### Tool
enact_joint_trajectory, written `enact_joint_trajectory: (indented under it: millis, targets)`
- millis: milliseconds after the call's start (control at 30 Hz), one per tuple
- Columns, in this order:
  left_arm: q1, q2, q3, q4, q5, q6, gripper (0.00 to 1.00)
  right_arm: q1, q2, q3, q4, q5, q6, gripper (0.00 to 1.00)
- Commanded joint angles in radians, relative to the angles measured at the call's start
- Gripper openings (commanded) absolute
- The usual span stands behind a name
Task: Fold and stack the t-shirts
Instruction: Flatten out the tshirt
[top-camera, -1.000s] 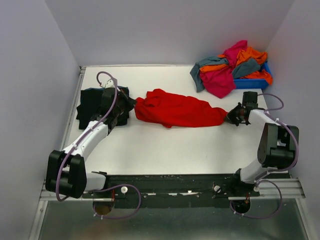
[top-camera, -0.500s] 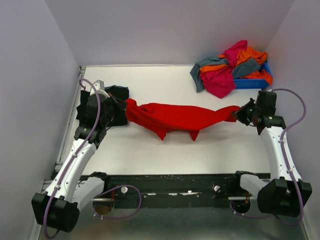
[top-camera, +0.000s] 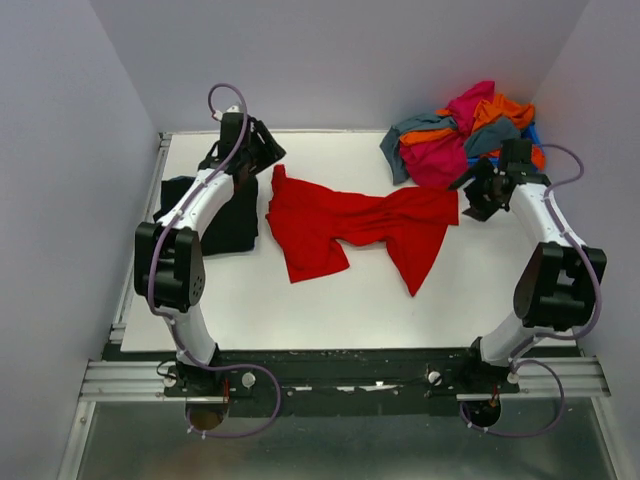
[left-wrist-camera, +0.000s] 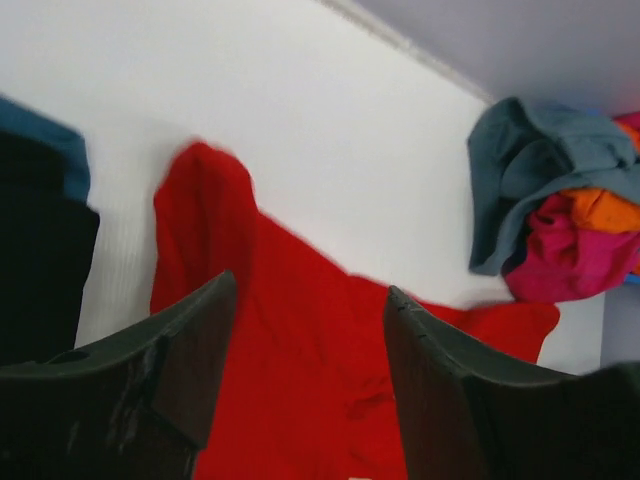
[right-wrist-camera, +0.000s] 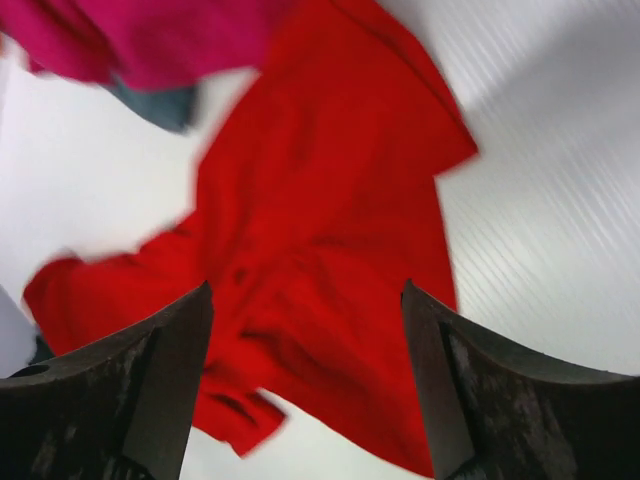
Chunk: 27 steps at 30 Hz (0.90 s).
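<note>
"Grippers — are they pinching anything?"
"No. Left gripper (left-wrist-camera: 310, 290) and right gripper (right-wrist-camera: 306, 290) are hanging by the red t-shirt's (top-camera: 350, 225) two ends, jaws spread."
"And the shirt?"
"Lying rumpled on the table (top-camera: 250, 300) — black t-shirt (top-camera: 240, 225) just left of it, heaped t-shirts (top-camera: 450, 150) beyond its right end."

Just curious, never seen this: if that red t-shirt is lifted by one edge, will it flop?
Likely yes: the red t-shirt lies flat but creased on the table, so it should drape limply. It looks thin, probably light. Pushed, it would likely bunch rather than slide.
</note>
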Motion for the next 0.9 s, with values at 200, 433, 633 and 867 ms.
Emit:
enact_joint_trajectory:
  millis: [200,433,633,867]
  targets:
    - [0.005,-0.194,-0.311,0.108,0.09,-0.034,0.7,0.004,-0.194,-0.373,0.086,0.178,-0.033,0.36]
    - [0.005,-0.395,-0.55,0.15,0.089,-0.057,0.66,0.004,-0.039,-0.298,0.116,0.158,0.018,0.36]
    - [-0.003,-0.557,-0.751,0.246,0.132,-0.111,0.66,0.002,0.064,-0.243,0.139,0.184,0.061,0.45]
    - [-0.005,-0.664,-0.845,0.184,0.113,-0.068,0.67,-0.004,0.159,-0.165,0.124,0.236,0.091,0.48]
